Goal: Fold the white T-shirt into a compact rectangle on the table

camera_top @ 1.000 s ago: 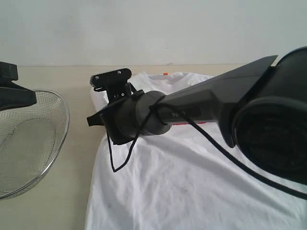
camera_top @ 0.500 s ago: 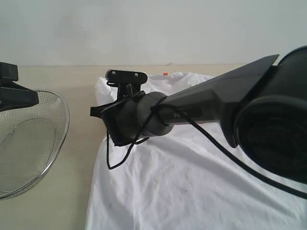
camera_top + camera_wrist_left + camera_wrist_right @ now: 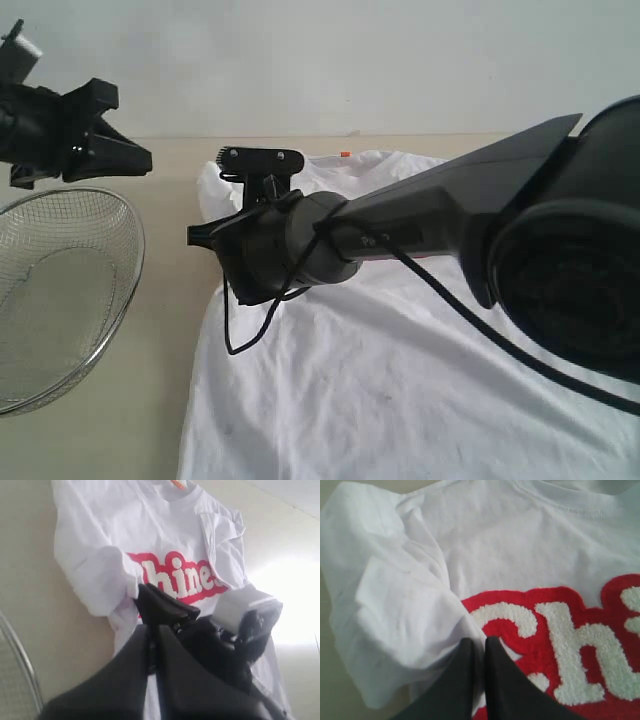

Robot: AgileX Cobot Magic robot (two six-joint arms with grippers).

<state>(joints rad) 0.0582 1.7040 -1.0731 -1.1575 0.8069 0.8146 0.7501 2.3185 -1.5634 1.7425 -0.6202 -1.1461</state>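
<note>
Cloth first: the white T-shirt (image 3: 400, 380) lies chest-up on the bench (image 3: 170, 300), collar and orange tag (image 3: 345, 154) toward the far edge, hem toward the camera, body mostly flat. The sleeve (image 3: 395, 610) on the basket side is turned inward and sits puffed up at the edge of the red lettered band (image 3: 570, 645). The other sleeve looks folded in as well. The right claw (image 3: 479, 647) reaches across the middle with its jaws pressed together, and a thin fold of that sleeve seems to run in between the tips. Well off to the side, the left claw (image 3: 140, 160) hangs closed and empty above the wire basket (image 3: 60, 300). The sleeve fold looks like the step in hand, with the body folds yet to come. The pinch is slight, so the cloth could slip out, and the springy sleeve could flop open once let go. A pull along the bench could drag the whole shirt and bunch it. A loose cable loop under the right wrist hangs close to the fabric and might snag it.
</note>
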